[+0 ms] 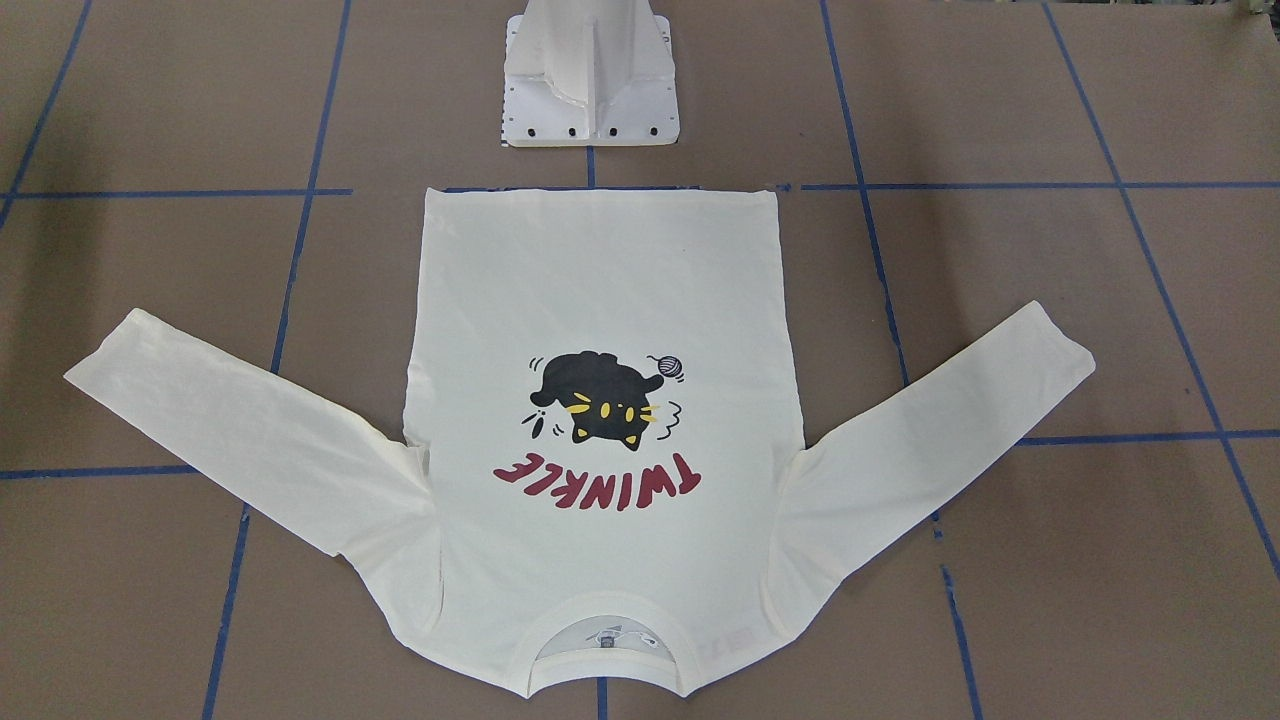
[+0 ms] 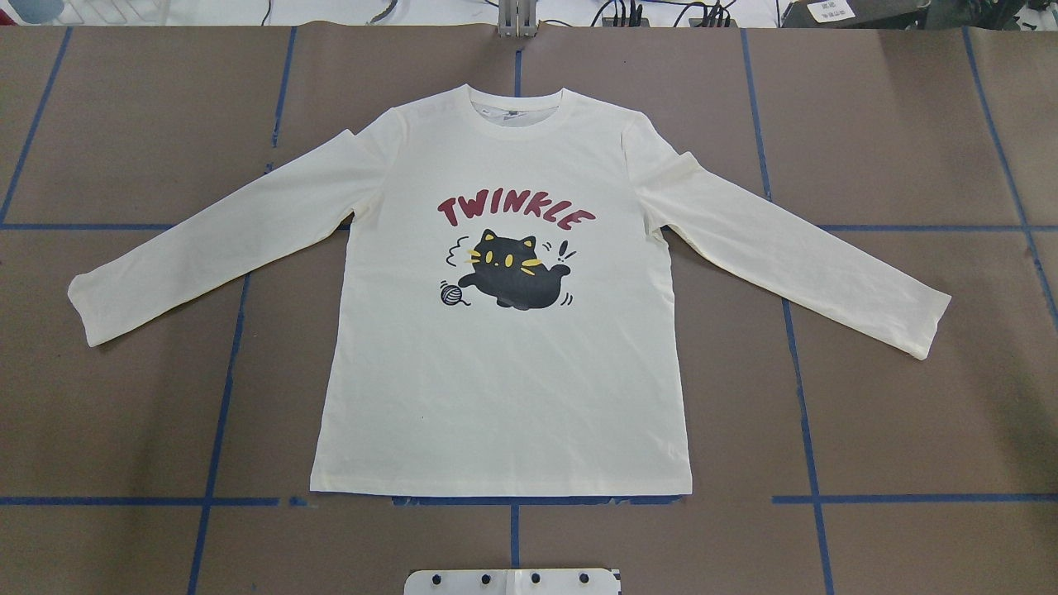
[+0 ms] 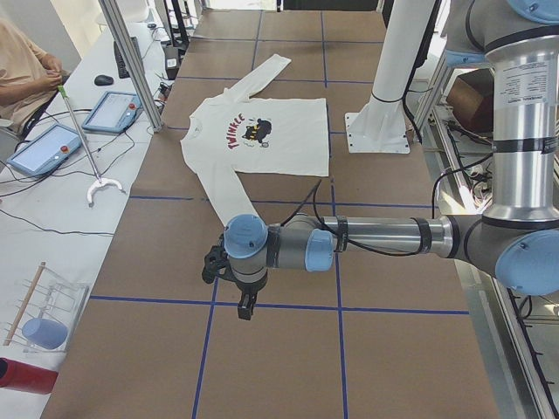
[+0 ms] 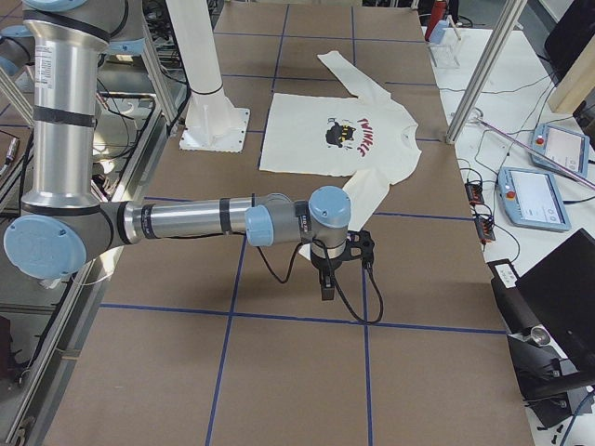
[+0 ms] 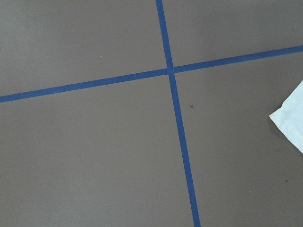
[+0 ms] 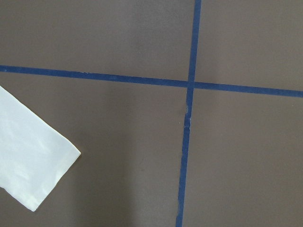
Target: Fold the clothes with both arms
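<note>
Shirt [image 2: 496, 397] spread flat, pedestal base [image 1: 590, 100] near hem

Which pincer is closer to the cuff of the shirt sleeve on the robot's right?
Right. The right pincer hangs just beyond that cuff; the left pincer is past the end of the opposite sleeve.

The shirt [image 2: 496, 388] was matt cream cloth, smooth and faintly creased. Below the matt black fingers [image 3: 246, 304] of the left gripper [image 3: 244, 314], the table [image 3: 288, 367] looked covered in dull brown paper, crossed by slightly glossy blue tape [image 2: 124, 501]. The left arm [image 3: 384, 236] was brushed metal, its caps smooth plastic.
</note>
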Motion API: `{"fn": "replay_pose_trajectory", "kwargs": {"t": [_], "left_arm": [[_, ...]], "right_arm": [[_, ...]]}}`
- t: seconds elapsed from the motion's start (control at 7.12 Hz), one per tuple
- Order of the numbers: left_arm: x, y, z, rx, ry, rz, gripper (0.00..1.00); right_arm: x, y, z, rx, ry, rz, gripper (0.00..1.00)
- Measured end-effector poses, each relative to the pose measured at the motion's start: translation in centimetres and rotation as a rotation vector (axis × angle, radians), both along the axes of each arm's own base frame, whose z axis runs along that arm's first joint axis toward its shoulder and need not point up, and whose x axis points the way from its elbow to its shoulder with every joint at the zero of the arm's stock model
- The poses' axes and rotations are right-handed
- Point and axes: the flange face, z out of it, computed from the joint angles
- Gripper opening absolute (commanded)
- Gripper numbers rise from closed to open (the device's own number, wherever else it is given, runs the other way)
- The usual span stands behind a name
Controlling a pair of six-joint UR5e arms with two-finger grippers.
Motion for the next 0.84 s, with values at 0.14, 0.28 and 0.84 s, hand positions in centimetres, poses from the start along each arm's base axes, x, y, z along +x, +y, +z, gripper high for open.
{"fn": "replay_pose_trajectory", "kwargs": {"t": [0.14, 0.28, 0.84], "left_arm": [[0.0, 0.0, -0.1, 0.002, 0.0, 0.0, 1.0], [0.0, 0.1, -0.3, 0.006, 0.002, 0.001, 1.0], [0.2, -0.3, -6.1, 0.143, 0.008, 0.003, 1.0]], "right_arm": [[-0.1, 0.0, 0.1, 0.0, 0.0, -0.002, 1.0], [-0.1, 0.1, 0.1, 0.001, 0.0, -0.004, 1.0], [-0.1, -1.3, -4.7, 0.1, -0.007, 0.002, 1.0]]}}
